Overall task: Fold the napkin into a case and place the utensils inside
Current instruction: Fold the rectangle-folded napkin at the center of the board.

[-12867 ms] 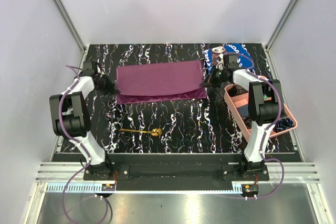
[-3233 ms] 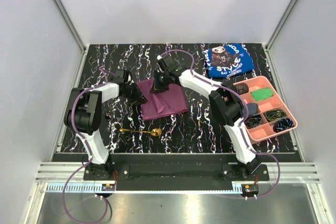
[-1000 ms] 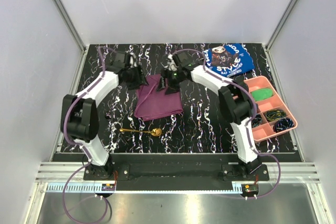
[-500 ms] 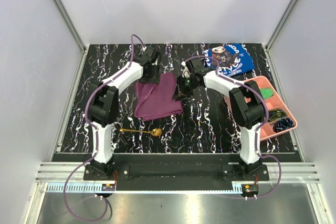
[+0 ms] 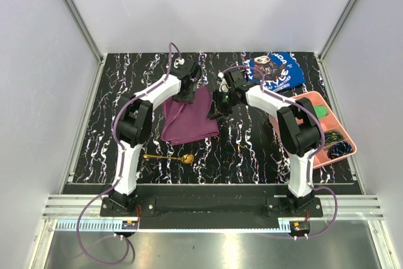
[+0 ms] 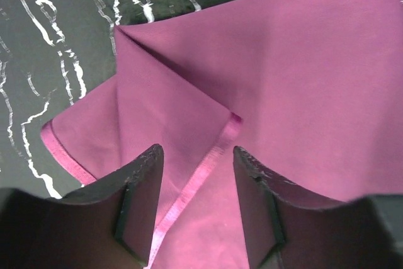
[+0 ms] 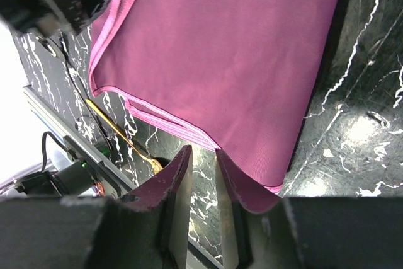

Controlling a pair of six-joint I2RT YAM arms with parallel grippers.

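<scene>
Holding the left pincer (image 6: 196,152) wide apart just above the napkin (image 6: 283,80), near its far left corner, with a pale hem running between the two fingers. Not pinching anything yet. Holding the right pincer (image 7: 203,151) almost together, with only a thin gap, down by the napkin's right side. Not being able to tell if any cloth is caught in there.

Seeing the napkin (image 5: 189,118) lying in a small folded patch, with layers on top of each other, near the middle of the worktop (image 5: 239,149), a little toward the far edge and the left. Seeing the spoon (image 5: 169,157) lying alone closer to the near edge, just in front of the napkin and not touching it. Seeing a pink tray (image 5: 327,163) at the right edge and a blue cloth (image 5: 277,70) at the far right corner, both well away.

Most likely getting ready for one more fold, to make a thin pocket. Doing it well by:
- dipping the left fingers down and grabbing only the top layer, right at the hem
- lifting both sides together and staying low
- bringing the flap over straight, with the edges matching
- going slowly, since shiny cloth is probably slippery
- leaving one end open for the spoon
</scene>
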